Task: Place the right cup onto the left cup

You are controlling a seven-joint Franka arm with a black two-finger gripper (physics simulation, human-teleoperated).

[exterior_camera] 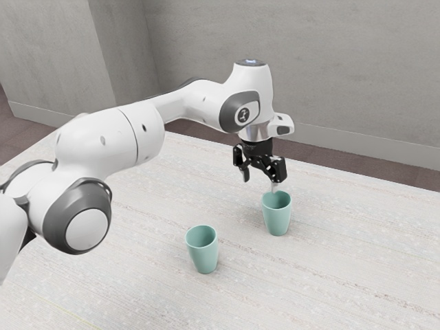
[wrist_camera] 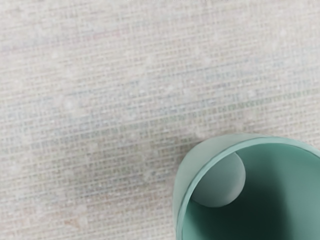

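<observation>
At the exterior view's left, one green cup (exterior_camera: 204,253) stands upright on the tabletop (exterior_camera: 124,282), its mouth facing up, ready to serve as the base; it should be left undisturbed. Farther right, the fingers (exterior_camera: 278,170) are spread apart with nothing grasped, one of them close to the rim of the second cup (exterior_camera: 277,216). That cup, at the exterior view's right, also stands upright, well apart from the first, and is probably the one to lift. The step in hand looks like lining up a grasp: shift sideways so the cup's wall sits squarely between the fingers, descend straight without knocking the rim, then close gently, keeping the cup level for nesting.
</observation>
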